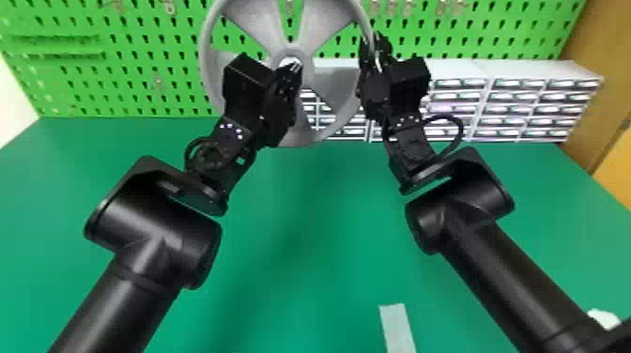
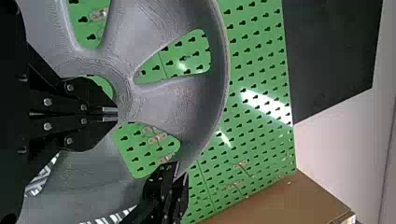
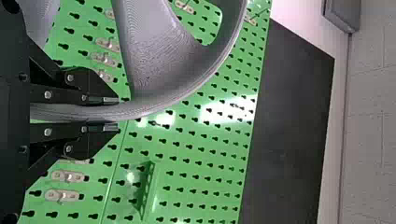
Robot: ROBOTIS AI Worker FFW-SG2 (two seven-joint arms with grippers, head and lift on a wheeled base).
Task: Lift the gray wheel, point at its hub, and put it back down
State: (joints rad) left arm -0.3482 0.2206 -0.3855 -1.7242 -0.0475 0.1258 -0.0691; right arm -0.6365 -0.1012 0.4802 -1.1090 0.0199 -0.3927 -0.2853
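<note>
The large gray plastic wheel with broad spokes (image 1: pixel 324 21) stands upright in front of the robot, its face turned toward the head camera, before the green perforated pegboard (image 1: pixel 126 98) and partly in front of the white cabinets of small drawers (image 1: pixel 521 70). In the head view its lower rim overlaps the far part of the flat green tabletop (image 1: pixel 300 244); whether it touches there cannot be told.

The black right gripper (image 1: pixel 375 44) holds the wheel by the rim on the robot's right side. In the right wrist view, its two flat fingers lie on either side of the curved gray rim (image 3: pixel 154 109), closed onto it.

The black left gripper (image 1: pixel 296 66) is at the middle of the wheel, its tips in front of the round, open-centered hub (image 1: pixel 308 63). Its fingers are pressed together with nothing between them; whether the tips touch the hub cannot be told.

A flat, pale strip (image 1: pixel 397 328) lies on the near part of the tabletop, between the two arms.
</note>
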